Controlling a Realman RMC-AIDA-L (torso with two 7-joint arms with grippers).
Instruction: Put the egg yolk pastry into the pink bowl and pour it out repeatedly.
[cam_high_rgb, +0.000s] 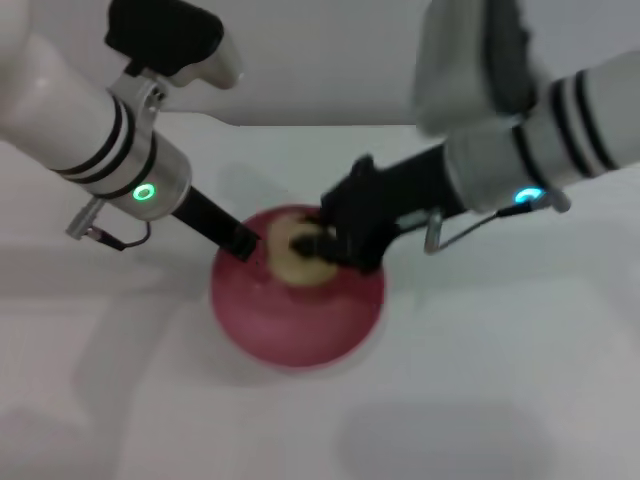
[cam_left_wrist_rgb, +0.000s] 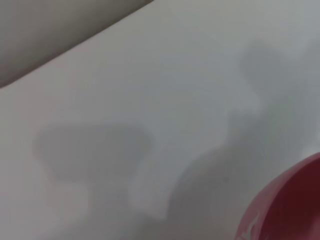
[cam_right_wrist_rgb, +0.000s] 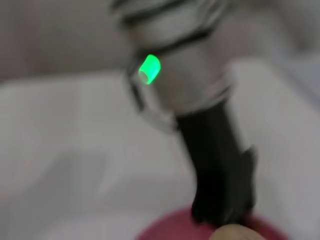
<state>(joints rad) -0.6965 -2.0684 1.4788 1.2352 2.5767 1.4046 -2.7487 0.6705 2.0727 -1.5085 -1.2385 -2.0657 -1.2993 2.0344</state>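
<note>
The pink bowl is held up over the white table in the middle of the head view. Inside it lies the egg yolk pastry, pale and rounded. My right gripper reaches in from the right, its black fingers closed around the pastry just inside the bowl. My left gripper comes down from the left and pinches the bowl's left rim. The right wrist view shows that left gripper on the bowl, with the pastry at the lower edge. A piece of the bowl shows in the left wrist view.
White table surrounds the bowl, with arm shadows on it. The table's far edge runs behind the bowl against a grey backdrop.
</note>
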